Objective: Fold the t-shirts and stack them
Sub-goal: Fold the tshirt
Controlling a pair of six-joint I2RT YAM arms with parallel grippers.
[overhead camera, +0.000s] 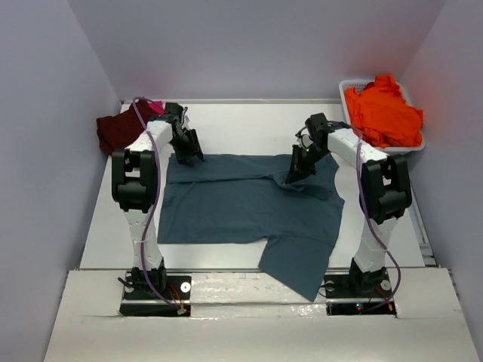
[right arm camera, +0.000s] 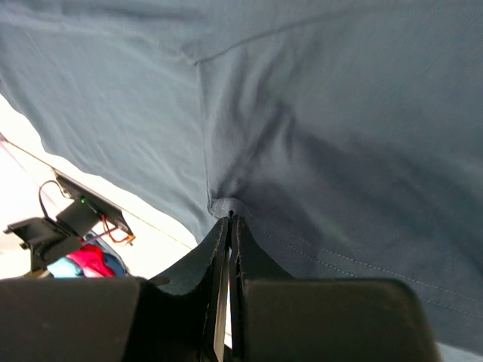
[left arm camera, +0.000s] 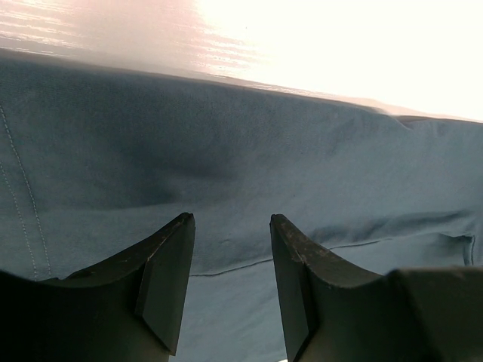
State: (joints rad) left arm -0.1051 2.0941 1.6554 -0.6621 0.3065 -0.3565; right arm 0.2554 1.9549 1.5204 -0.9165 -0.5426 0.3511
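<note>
A slate teal-blue t-shirt (overhead camera: pixel 241 207) lies spread on the table, one sleeve hanging over the near edge. My left gripper (overhead camera: pixel 189 154) is open just above the shirt's far left edge; in the left wrist view its gripper (left arm camera: pixel 230 226) shows empty over the cloth (left arm camera: pixel 226 151). My right gripper (overhead camera: pixel 296 175) is shut on a fold of the teal-blue shirt near its far right part; the right wrist view shows the gripper (right arm camera: pixel 229 220) pinching the cloth (right arm camera: pixel 317 113). A dark maroon shirt (overhead camera: pixel 121 130) with a bit of pink (overhead camera: pixel 155 107) lies at the far left. An orange shirt (overhead camera: pixel 383 111) fills the tub.
A white plastic tub (overhead camera: pixel 346 89) stands at the far right corner. White walls close in the table on the left, back and right. The two arm bases sit at the near edge.
</note>
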